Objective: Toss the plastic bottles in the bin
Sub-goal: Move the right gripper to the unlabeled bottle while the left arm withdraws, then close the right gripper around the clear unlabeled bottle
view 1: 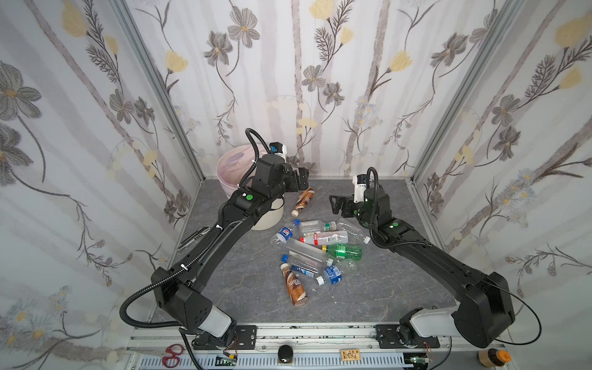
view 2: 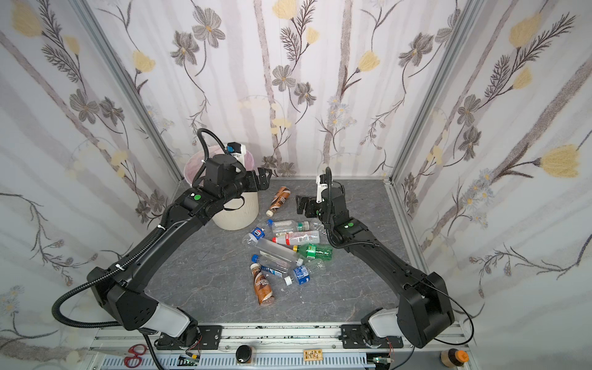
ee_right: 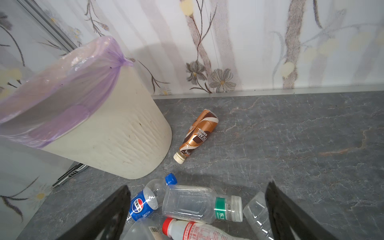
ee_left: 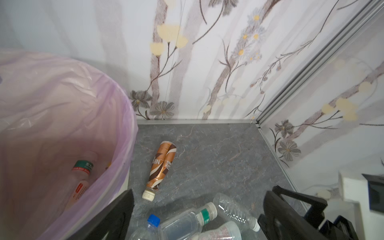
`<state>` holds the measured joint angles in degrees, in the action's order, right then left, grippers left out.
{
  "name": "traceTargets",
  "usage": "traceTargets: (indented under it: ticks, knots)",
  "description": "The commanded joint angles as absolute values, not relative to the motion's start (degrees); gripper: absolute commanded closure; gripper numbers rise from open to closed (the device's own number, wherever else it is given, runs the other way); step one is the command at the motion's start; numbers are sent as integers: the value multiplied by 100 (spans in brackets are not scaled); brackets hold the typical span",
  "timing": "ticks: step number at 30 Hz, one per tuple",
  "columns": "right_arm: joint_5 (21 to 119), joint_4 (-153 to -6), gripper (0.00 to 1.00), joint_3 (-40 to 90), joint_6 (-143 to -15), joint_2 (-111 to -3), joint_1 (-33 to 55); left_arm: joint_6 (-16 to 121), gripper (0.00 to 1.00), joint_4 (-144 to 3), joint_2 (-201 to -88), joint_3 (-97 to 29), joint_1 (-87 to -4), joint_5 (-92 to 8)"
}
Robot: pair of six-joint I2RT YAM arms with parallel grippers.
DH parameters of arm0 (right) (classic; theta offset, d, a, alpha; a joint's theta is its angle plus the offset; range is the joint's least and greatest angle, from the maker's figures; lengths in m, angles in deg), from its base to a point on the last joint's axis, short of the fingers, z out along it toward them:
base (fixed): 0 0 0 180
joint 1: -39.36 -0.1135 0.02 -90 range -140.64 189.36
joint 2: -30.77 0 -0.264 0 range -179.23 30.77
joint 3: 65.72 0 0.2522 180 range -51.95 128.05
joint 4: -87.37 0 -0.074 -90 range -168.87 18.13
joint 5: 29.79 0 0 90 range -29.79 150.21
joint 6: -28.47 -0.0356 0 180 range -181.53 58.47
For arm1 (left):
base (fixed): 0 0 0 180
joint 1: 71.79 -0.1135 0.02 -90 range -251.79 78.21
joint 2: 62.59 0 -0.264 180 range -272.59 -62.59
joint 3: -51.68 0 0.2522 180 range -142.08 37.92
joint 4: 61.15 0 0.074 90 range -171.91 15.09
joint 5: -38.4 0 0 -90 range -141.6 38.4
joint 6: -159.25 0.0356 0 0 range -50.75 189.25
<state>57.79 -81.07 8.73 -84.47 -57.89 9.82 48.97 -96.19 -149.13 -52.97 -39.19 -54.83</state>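
- Bottles point(view 1: 307, 251), mostly clear, are being shown heaped beside the lilac-lined bin point(view 1: 269, 221).
- Left pincer point(view 1: 306, 181) and right pincer point(view 1: 334, 205) are being held wide, empty.

In both top views the left arm covers the near rim and much of the wall of the round cream-white plastic bin point(view 1: 270, 220) point(view 2: 237, 217). In the left wrist view the bin runs off the picture's edge. The clear green-labelled bottle point(ee_left: 82, 172) inside it shows only dimly through the pale lilac bag point(ee_left: 62, 104), its print unreadable. In the right wrist view the red-capped clear bottle point(ee_right: 197, 230) is cut by the edge, and a finger of the right end effector point(ee_right: 197, 185) hides part of a crumpled clear bottle point(ee_right: 254, 207).
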Motion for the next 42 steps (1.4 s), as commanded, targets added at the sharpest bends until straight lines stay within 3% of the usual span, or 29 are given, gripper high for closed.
traceTargets:
  ticks: [1, 10, 22, 42]
  knots:
    - [5501, -7697, 0, 962, -8630, -6001, 1077, 4677, 0, -9530, -14722, -4873, -3810, -5597]
    - [5354, -7171, 0, 289, -8561, -6379, 1499, 4528, 0, -9515, -14492, -4132, -3474, -5548]
    - [4852, -6375, 1, 961, -7865, -7382, 1741, 4424, 0, -9403, -14784, -4027, -3116, -5347]
    - [5332, -6086, 12, 1216, -7377, -8022, 1872, 4473, 0, -9245, -14935, -3894, -2993, -5297]
